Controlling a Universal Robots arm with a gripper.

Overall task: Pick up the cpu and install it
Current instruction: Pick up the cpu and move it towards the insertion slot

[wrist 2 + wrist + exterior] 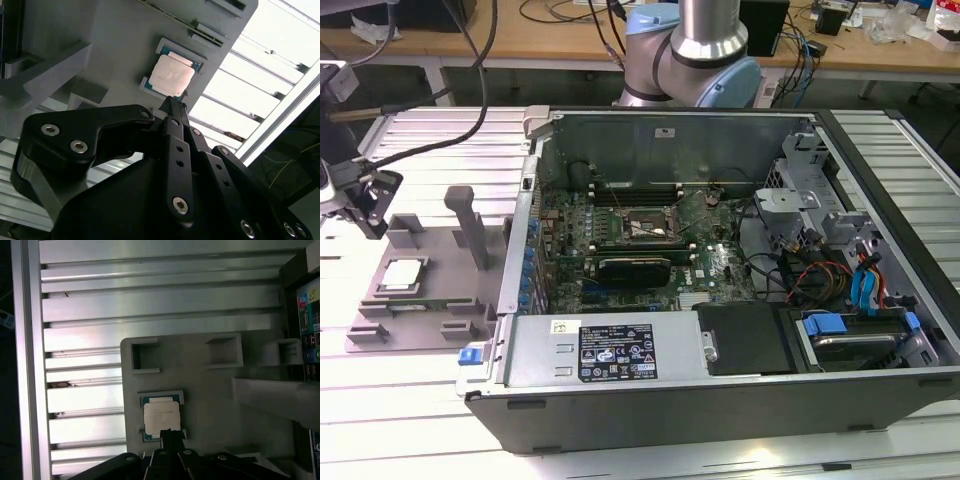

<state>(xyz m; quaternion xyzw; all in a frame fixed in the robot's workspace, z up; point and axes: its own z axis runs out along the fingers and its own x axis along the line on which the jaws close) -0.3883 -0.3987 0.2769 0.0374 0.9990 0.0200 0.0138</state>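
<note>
My claw (pixel 172 101) is hovering at the edge of the cpu (pixel 172 75), fingers pinched narrow and gripping nothing. The chip is lying flat in its recess on the grey tray (pixel 435 258), beside the open computer case (pixel 670 412).

A grey tray (pixel 450 262) lies on a slatted aluminium table (pixel 380 420), at the exterior view's left. An upright post (pixel 472 235) rises from the tray, and the first wrist view shows low square pockets (pixel 145 357) along one of its edges. Just beside the tray, toward the exterior view's right, an open computer case (pixel 720 400) lies on its side. Inside it are a green motherboard (pixel 710 265) with a black socket (pixel 645 228), red and blue cables (pixel 860 285) and a black cover (pixel 750 340). A black label (pixel 618 352) sits on the near metal panel, and a blue latch (pixel 470 355) is at the case's corner. A wooden desk (pixel 570 45) strewn with cords stands behind.
</note>
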